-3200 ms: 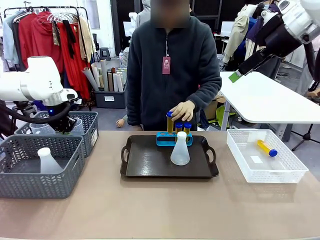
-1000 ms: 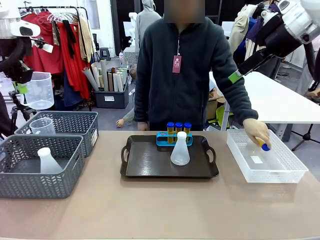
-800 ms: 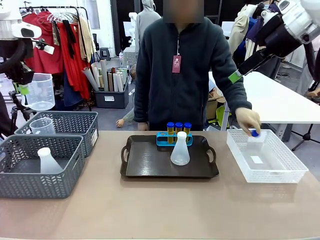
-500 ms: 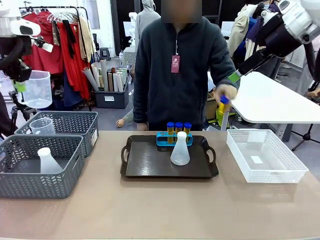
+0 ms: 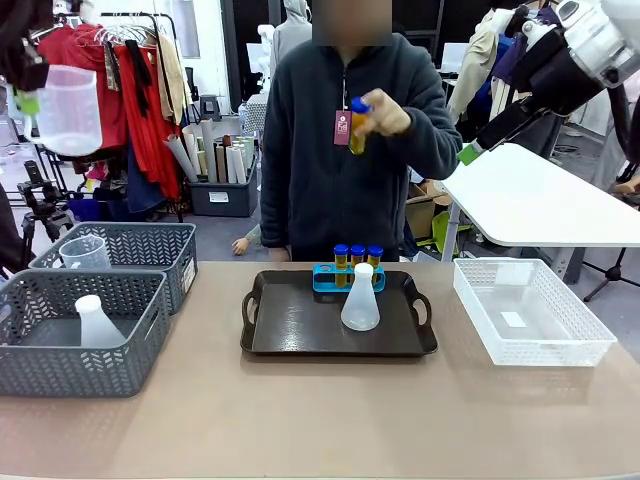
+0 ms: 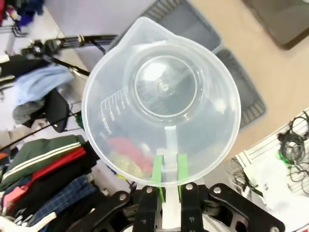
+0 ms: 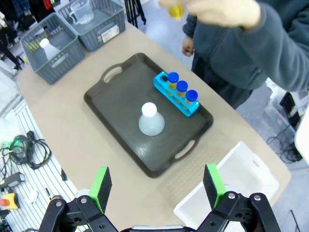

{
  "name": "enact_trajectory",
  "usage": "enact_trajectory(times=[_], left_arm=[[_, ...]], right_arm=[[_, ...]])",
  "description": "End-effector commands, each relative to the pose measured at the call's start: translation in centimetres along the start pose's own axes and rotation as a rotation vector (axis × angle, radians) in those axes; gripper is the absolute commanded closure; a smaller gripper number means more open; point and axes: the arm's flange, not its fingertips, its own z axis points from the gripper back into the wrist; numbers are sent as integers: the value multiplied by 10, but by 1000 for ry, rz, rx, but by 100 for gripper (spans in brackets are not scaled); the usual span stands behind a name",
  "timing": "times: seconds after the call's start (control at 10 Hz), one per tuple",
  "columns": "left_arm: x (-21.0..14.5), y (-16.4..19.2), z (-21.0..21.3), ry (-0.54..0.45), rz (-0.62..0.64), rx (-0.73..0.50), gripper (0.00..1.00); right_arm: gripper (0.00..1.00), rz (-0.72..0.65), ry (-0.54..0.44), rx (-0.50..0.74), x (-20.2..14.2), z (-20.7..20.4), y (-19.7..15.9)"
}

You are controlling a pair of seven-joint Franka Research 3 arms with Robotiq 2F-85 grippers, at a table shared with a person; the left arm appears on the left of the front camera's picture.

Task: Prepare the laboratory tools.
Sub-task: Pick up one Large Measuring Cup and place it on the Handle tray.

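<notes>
left gripper (image 6: 168,170): raised high over the table's left side, green pads clamped on the handle of the beaker (image 6: 161,99)
beaker: upright, body out past the fingertips, only its handle between the jaws; the wrist camera looked straight into its mouth
right gripper (image 7: 157,186): high above the table, jaws wide apart, nothing between them
person's hand (image 5: 388,110): up at chest height, holding one blue-capped tube (image 5: 357,122), well apart from both grippers
rack (image 5: 348,279): on the far edge of the tray (image 5: 300,330), three tubes (image 5: 357,254) standing in it
flask (image 5: 360,300): upright on the tray, just in front of the rack, far below the right gripper's open jaws
grey baskets: near one (image 5: 60,370) held a second flask (image 5: 97,322); far one (image 5: 150,250) held a second beaker (image 5: 85,252)
white basket (image 5: 480,300): on the table's right side, beside the tray
</notes>
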Motion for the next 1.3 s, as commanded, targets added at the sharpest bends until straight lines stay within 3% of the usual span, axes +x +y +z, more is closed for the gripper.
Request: enact_trajectory(times=[0.0, 0.3, 0.5, 0.9, 1.2], left_arm=[[14, 2, 38, -13, -68, 60, 100], [57, -22, 95, -81, -157, 118, 100], [91, -42, 107, -117, -255, 135, 100], [150, -78, 95, -200, -422, 114, 100], [191, -101, 64, -243, -551, 6, 100]], right_arm=[[0, 0, -2, 1, -1, 0, 0], [0, 0, -2, 1, -1, 0, 0], [0, 0, -2, 1, -1, 0, 0], [0, 0, -2, 1, -1, 0, 0], [0, 0, -2, 1, -1, 0, 0]])
